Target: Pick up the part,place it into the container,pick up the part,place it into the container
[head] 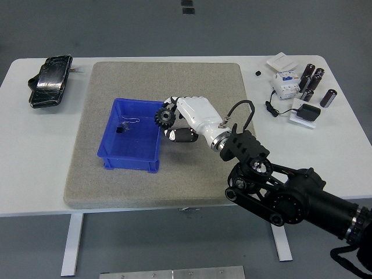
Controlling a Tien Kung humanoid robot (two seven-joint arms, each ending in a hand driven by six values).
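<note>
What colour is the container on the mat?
The container is blue, seen best in the head view.

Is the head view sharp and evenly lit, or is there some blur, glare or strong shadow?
Head view: light is even and soft, shadows faint; the right hand holding the black gear at the blue container looks sharp, without motion blur; slight glare only on the black case at the far left.

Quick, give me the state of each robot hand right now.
Left robot hand: not in view.
Right robot hand: closed on a black gear, held at the right rim of the blue container.
</note>
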